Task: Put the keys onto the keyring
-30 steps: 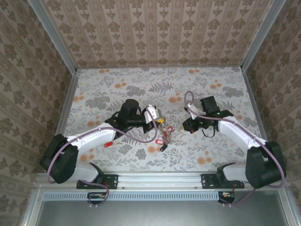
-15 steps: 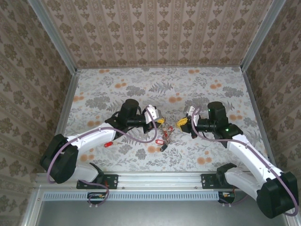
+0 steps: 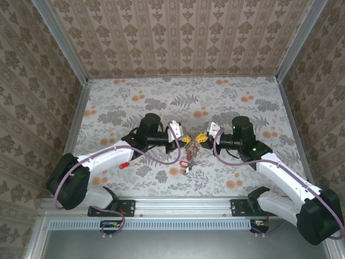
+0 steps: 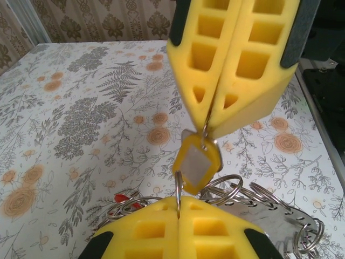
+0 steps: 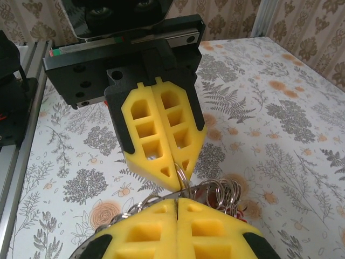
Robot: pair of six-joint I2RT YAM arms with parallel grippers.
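Between the two grippers, which meet tip to tip above the counter (image 3: pixel 242 108), the job looks like one of threading thin wire. The left gripper (image 4: pixel 178 200) is clenched on a split ring (image 4: pixel 177 186) held edge-up, apparently to steady it. The right gripper (image 4: pixel 207 128) pinches the wire loop (image 4: pixel 205 138) of a yellow tag (image 4: pixel 197 164), probably to work it onto that ring. The keyring (image 4: pixel 272 218), a grey toothed plate crowded with smaller rings, lies just beside and below the left gripper. Red keys (image 4: pixel 127 200) peek out behind it.
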